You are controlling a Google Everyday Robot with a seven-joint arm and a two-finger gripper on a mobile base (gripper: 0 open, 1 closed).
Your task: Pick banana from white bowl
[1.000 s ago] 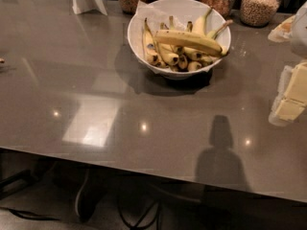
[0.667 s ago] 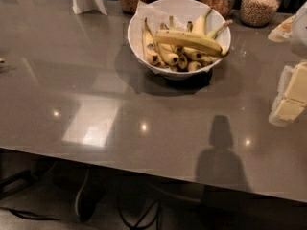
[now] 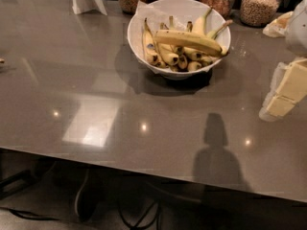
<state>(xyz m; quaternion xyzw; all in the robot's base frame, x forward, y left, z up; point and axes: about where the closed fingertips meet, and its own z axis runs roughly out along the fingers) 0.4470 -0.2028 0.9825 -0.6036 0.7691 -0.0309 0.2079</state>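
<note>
Banana (image 3: 189, 40) is lying across the top of the pile in the white bowl (image 3: 182, 6), upper middle on the desk (image 3: 120, 104). Gripper (image 3: 283, 97) is at the right edge, lower and well apart; it's open.
</note>
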